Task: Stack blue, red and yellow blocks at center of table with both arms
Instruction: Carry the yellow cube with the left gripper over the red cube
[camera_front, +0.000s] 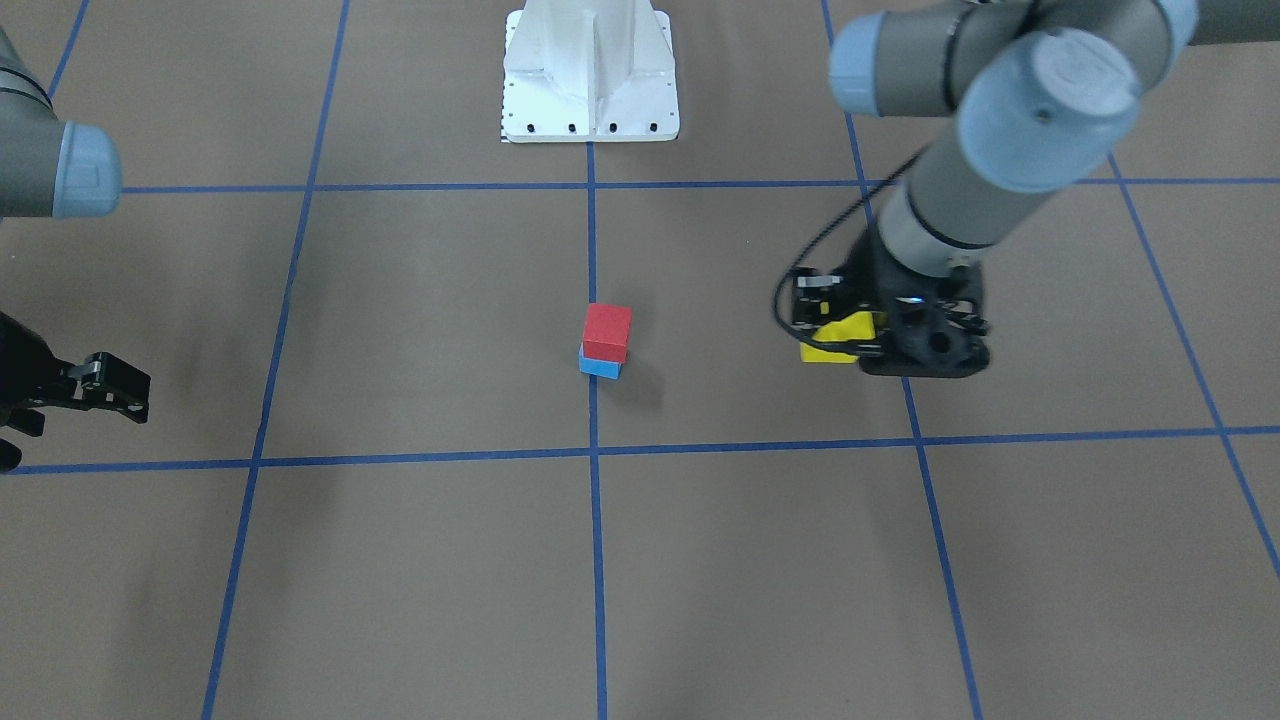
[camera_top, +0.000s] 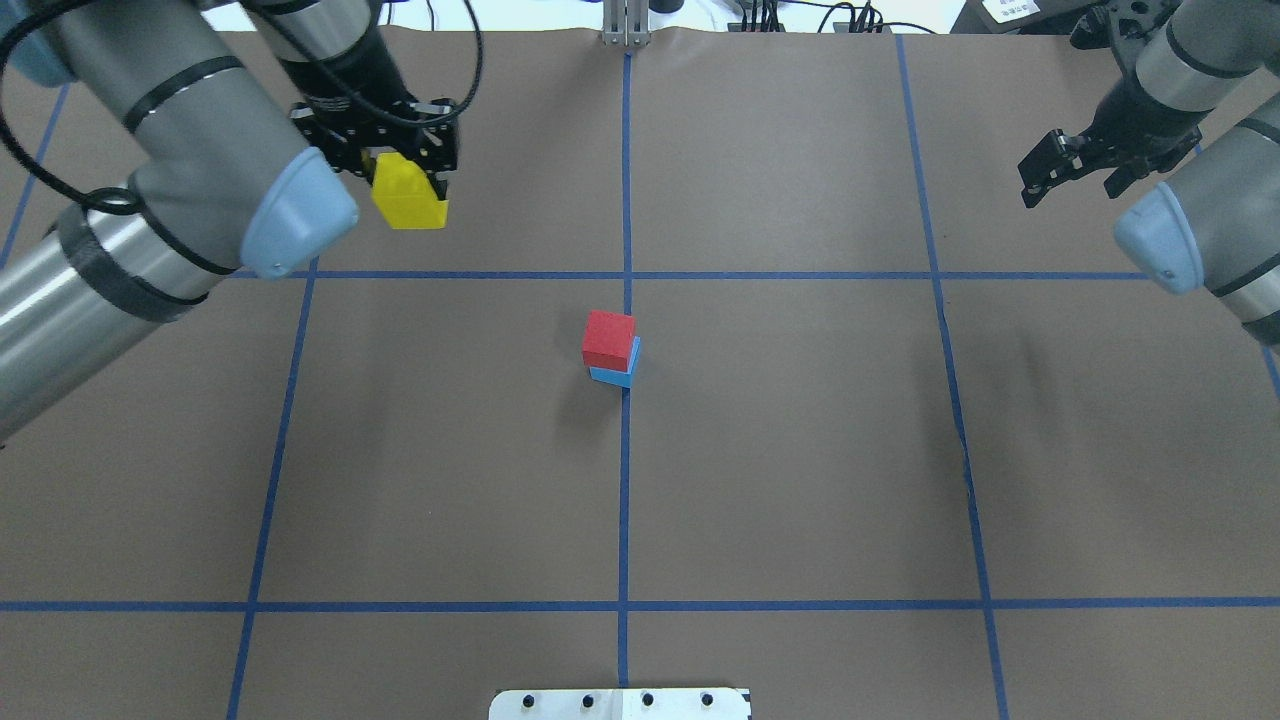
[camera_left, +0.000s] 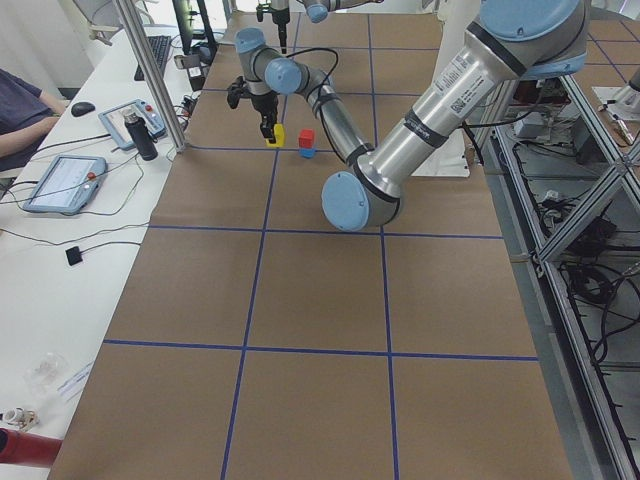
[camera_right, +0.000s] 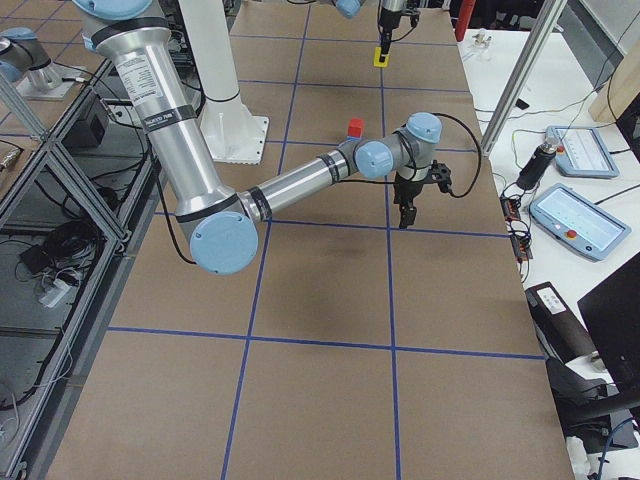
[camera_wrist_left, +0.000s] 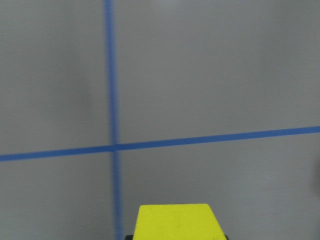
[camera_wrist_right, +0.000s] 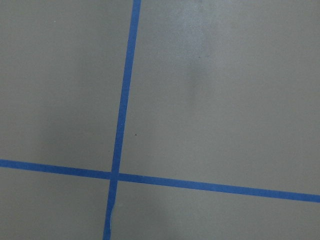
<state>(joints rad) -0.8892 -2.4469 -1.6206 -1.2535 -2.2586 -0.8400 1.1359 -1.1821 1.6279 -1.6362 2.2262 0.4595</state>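
Alignment matters: my left hand (camera_top: 405, 172) is clamped on the yellow block (camera_top: 410, 202), well above the desk (camera_top: 800, 450). Red (camera_top: 609, 339) sits slightly askew on blue (camera_top: 617, 376), well away from the hand. I'd arrive high, square over red, lower softly.

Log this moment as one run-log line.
stack: red block on blue block, table centre | left gripper: shut on yellow block, apart from stack | right gripper: open, empty | pending: yellow on top
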